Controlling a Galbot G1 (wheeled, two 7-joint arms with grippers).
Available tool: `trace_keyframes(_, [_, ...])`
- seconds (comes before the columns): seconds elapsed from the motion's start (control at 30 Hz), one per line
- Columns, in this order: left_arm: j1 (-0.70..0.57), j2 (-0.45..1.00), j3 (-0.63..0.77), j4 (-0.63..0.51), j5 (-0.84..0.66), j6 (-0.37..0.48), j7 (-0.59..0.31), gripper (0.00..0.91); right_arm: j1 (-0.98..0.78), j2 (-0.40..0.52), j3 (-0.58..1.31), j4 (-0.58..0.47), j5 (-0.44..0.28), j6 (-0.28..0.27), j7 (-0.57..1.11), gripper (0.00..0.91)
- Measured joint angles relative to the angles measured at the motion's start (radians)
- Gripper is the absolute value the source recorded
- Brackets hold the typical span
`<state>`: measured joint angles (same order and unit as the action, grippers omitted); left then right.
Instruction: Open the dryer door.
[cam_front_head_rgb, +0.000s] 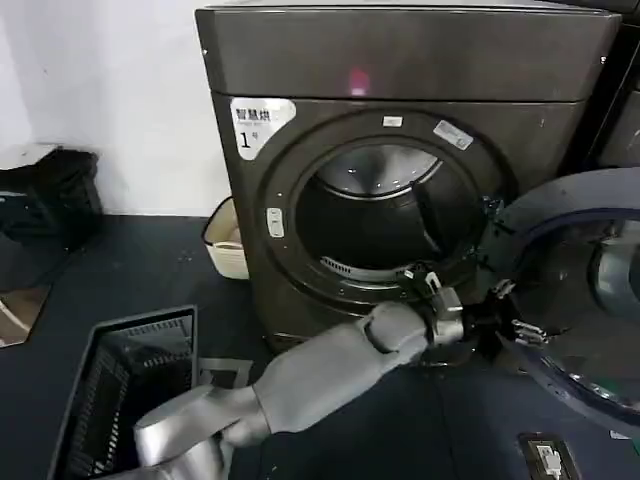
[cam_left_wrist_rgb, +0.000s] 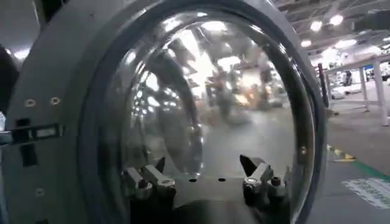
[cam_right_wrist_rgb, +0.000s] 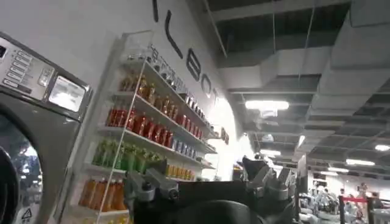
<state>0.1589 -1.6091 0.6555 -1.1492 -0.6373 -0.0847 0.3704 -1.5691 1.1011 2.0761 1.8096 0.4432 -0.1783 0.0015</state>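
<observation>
The dryer (cam_front_head_rgb: 400, 60) is a dark grey-brown machine with a white "1" sticker (cam_front_head_rgb: 258, 122) and a pink light (cam_front_head_rgb: 357, 80). Its drum opening (cam_front_head_rgb: 385, 215) is uncovered. The dryer door (cam_front_head_rgb: 560, 205) stands swung out to the right, inner side toward me. My left arm reaches across the front, and my left gripper (cam_front_head_rgb: 505, 322) sits at the door's lower inner edge. In the left wrist view the left gripper (cam_left_wrist_rgb: 204, 176) is open, with the door's domed glass (cam_left_wrist_rgb: 201, 91) close ahead and nothing between the fingers. My right gripper (cam_right_wrist_rgb: 207, 182) is open and faces the room.
A cream basket (cam_front_head_rgb: 228, 240) stands at the dryer's left side. A black crate (cam_front_head_rgb: 130, 385) lies on the dark floor at lower left, a black bag (cam_front_head_rgb: 50, 195) farther left. A neighbouring dark machine (cam_front_head_rgb: 622, 110) adjoins on the right. The right wrist view shows bottle shelves (cam_right_wrist_rgb: 140, 140).
</observation>
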Motion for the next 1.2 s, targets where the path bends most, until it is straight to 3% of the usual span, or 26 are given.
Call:
trace_keyframes(0.2, [0.015, 0.0, -0.005, -0.035, -0.022, -0.014, -0.003, 0.907, -0.005, -0.001, 0.001, -0.002, 0.0, 0.004, -0.01, 0.907])
trace_keyframes(0.37, [0.041, 0.004, 0.004, -0.12, -0.064, -0.106, -0.04, 0.907, 0.004, -0.002, -0.007, 0.0, -0.006, 0.008, -0.015, 0.907])
trace_keyframes(0.7, [0.086, 0.297, 0.053, -0.307, -0.044, -0.325, -0.12, 0.907, 0.018, -0.01, -0.022, -0.001, -0.017, 0.017, -0.024, 0.907])
trace_keyframes(0.8, [0.092, 0.39, 0.054, -0.364, -0.056, -0.331, -0.16, 0.907, 0.022, -0.013, -0.019, 0.005, -0.033, 0.024, -0.026, 0.907])
trace_keyframes(0.9, [0.098, 0.486, 0.04, -0.422, -0.052, -0.303, -0.199, 0.907, 0.031, -0.012, -0.018, 0.007, -0.092, 0.062, -0.014, 0.907])
trace_keyframes(1.0, [0.1, 0.59, 0.023, -0.487, -0.065, -0.286, -0.23, 0.907, 0.04, -0.012, -0.014, 0.016, -0.137, 0.065, -0.008, 0.907])
trace_keyframes(1.2, [0.108, 0.842, 0.003, -0.636, -0.087, -0.21, -0.19, 0.907, 0.048, -0.03, 0.009, 0.039, -0.2, 0.076, -0.008, 0.907])
